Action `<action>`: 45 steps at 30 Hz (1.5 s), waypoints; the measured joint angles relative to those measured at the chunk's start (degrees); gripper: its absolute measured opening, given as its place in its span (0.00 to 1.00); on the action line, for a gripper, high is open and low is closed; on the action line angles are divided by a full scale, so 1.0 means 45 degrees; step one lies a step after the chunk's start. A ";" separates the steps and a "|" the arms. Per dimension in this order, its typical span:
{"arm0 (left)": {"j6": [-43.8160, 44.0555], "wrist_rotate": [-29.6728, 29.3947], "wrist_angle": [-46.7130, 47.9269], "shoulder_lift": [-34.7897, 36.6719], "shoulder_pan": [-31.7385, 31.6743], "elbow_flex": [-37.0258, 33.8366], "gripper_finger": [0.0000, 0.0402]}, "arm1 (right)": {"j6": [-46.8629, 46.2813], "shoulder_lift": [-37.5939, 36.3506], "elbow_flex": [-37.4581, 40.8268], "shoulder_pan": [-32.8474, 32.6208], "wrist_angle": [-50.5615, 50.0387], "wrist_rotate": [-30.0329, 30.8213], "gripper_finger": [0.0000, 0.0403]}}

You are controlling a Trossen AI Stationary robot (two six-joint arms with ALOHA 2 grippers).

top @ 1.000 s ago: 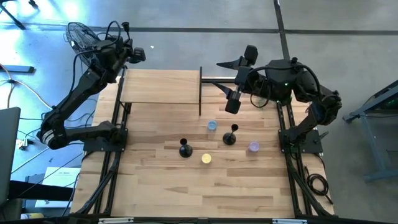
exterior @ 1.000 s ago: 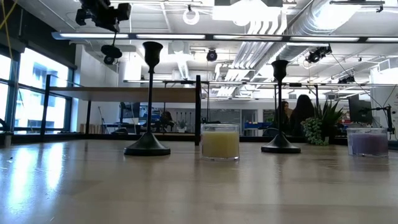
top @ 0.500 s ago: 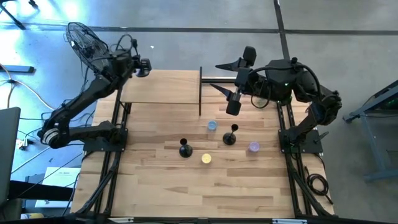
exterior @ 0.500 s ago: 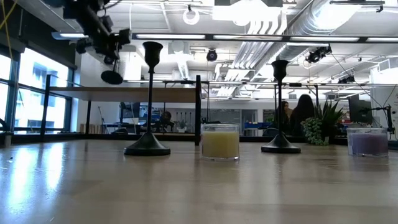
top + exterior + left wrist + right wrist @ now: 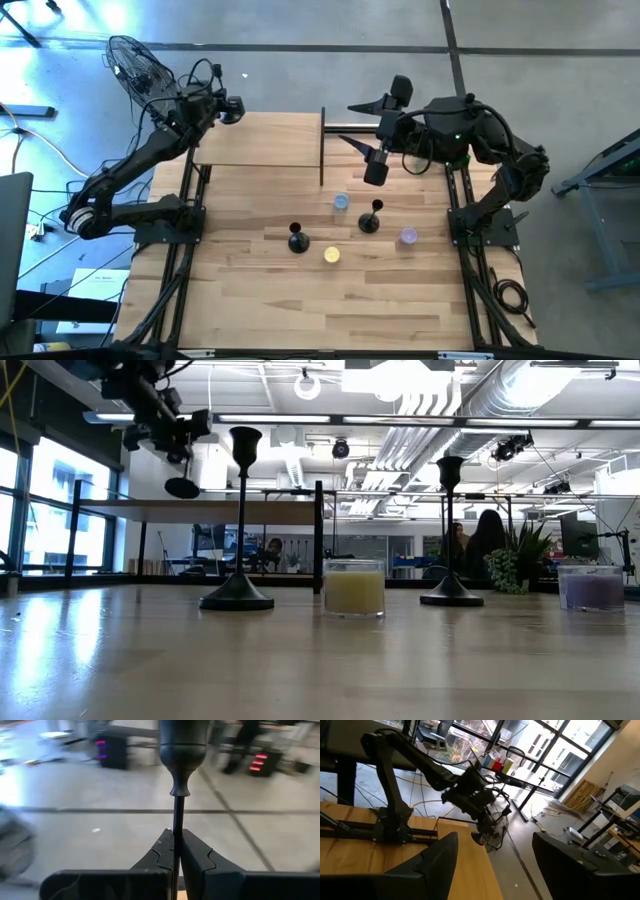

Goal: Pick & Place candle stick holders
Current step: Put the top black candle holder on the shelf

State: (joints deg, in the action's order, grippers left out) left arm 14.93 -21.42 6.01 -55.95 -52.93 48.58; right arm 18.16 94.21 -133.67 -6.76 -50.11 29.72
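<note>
My left gripper (image 5: 232,105) is high over the far left corner of a raised wooden shelf (image 5: 260,140), shut on a black candle stick holder (image 5: 182,750). The holder's round base (image 5: 181,487) hangs below the fingers and also shows in the right wrist view (image 5: 479,838). Two more black holders stand upright on their bases on the table, one near the middle (image 5: 298,240) (image 5: 240,510) and one to its right (image 5: 371,218) (image 5: 450,530). My right gripper (image 5: 352,122) (image 5: 495,845) is open and empty, up above the table's far middle. My left gripper pinches the holder's thin stem (image 5: 176,815) between its two fingers, which lie across it. The knob-like cup (image 5: 182,750) stands above the fingers and the base (image 5: 181,487) below them. The holder is tilted and clear of the shelf and the table.
A black upright post (image 5: 322,145) stands at the shelf's right end. Three small glass candles stand among the holders: blue (image 5: 341,202), yellow (image 5: 332,255) (image 5: 354,588) and purple (image 5: 408,236) (image 5: 592,586). People show in the room beyond the table (image 5: 485,540).
My left gripper has come down with the holder and a little toward the table's right and near edges, mostly in the first half second. The holder has stayed in the shut gripper. My right arm has kept still.
</note>
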 joint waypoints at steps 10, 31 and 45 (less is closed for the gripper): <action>-0.0521 0.8909 -0.1655 0.0910 0.0017 0.0005 0.01 | 0.0400 0.0000 0.0000 0.0005 0.0049 0.0120 0.62; 0.0486 0.5878 -0.3221 0.1138 0.9273 0.0024 0.01 | 0.0262 0.0000 0.0004 -0.0005 0.0137 -0.0501 0.62; 0.1376 -0.7921 -0.1084 0.1662 1.7703 0.0024 0.01 | 0.0089 0.0000 0.0004 -0.0005 -0.0166 -0.1607 0.62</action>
State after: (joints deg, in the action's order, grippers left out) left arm 21.12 -57.06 1.13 -48.47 26.74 48.69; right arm 18.56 94.21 -133.65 -6.79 -50.86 22.49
